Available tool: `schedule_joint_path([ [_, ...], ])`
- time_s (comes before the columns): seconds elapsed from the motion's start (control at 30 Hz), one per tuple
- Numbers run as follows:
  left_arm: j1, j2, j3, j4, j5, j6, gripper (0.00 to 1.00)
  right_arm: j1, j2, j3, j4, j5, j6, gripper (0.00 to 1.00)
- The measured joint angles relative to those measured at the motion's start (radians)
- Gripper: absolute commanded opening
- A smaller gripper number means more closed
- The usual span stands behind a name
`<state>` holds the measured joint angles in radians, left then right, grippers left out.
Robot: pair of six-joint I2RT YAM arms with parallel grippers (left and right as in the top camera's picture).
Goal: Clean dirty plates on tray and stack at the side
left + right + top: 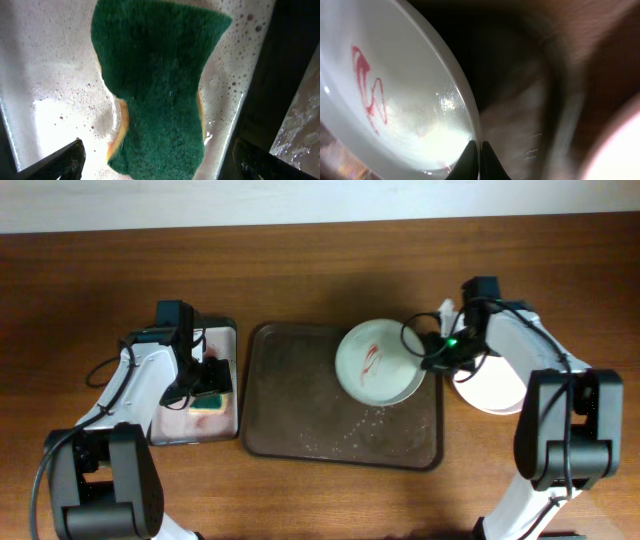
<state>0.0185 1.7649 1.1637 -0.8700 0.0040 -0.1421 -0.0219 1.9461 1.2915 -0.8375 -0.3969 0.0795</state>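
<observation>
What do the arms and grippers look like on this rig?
Left arm and right arm match: white shell links, black joint housings, and thin black cables looping alongside. A small green light glows near the right wrist. The left gripper has black, blocky fingers; the right gripper has black fingers tapering to thin tips. No visible markings.

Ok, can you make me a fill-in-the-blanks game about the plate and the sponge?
1. The smear on the plate in the tray is ___.
2. The top of the sponge is ___.
3. The left gripper above the sponge is wide ___.
4. The right gripper pinches the rim of the ___.

Missing words: red, green, open, plate.
</observation>
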Motion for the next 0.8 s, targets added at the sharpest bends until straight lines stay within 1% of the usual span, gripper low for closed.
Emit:
schedule_joint_path([
  [0.1, 0.0, 0.0, 0.0, 0.021, 0.0, 0.0, 0.92, 0.074, 0.0, -0.001, -0.021, -0.021, 0.003, 0.04],
  [0.17, 0.0, 0.0, 0.0, 0.037, 0.0, 0.0, 0.86, 0.121, 0.0, -0.001, -0.015, -0.023, 0.014, 0.04],
  [0.23, 0.0, 0.0, 0.0, 0.05, 0.0, 0.002, 0.84, 0.162, 0.0, -0.001, -0.008, -0.001, 0.04, 0.04],
  [0.27, 0.0, 0.0, 0.0, 0.056, 0.0, 0.0, 0.79, 0.182, 0.0, -0.001, -0.003, 0.015, 0.052, 0.04],
  [0.43, 0.0, 0.0, -0.004, 0.095, -0.006, 0.0, 0.79, 0.227, 0.0, -0.001, 0.011, 0.063, 0.082, 0.04],
  [0.53, 0.0, 0.0, -0.035, 0.138, -0.014, 0.0, 0.74, 0.237, 0.0, -0.001, 0.012, 0.074, 0.089, 0.04],
  [0.57, 0.0, 0.0, -0.051, 0.161, -0.016, 0.0, 0.7, 0.238, 0.0, -0.001, 0.013, 0.076, 0.092, 0.04],
  [0.63, 0.0, 0.0, -0.082, 0.19, -0.017, 0.001, 0.54, 0.238, 0.0, -0.001, 0.013, 0.079, 0.096, 0.04],
  [0.67, 0.0, 0.0, -0.097, 0.2, -0.016, -0.005, 0.49, 0.238, 0.0, -0.001, 0.013, 0.079, 0.097, 0.04],
  [0.7, 0.0, 0.0, -0.11, 0.212, -0.016, -0.002, 0.28, 0.238, 0.0, -0.001, 0.013, 0.079, 0.098, 0.04],
  [0.73, 0.0, 0.0, -0.123, 0.225, -0.016, 0.001, 0.13, 0.238, 0.0, -0.001, 0.014, 0.079, 0.099, 0.04],
  [0.77, 0.0, 0.0, -0.129, 0.231, -0.016, -0.002, 0.02, 0.238, 0.0, -0.001, 0.014, 0.08, 0.1, 0.04],
  [0.8, 0.0, 0.0, -0.132, 0.234, -0.016, -0.003, 0.0, 0.239, 0.0, -0.001, 0.014, 0.081, 0.1, 0.04],
])
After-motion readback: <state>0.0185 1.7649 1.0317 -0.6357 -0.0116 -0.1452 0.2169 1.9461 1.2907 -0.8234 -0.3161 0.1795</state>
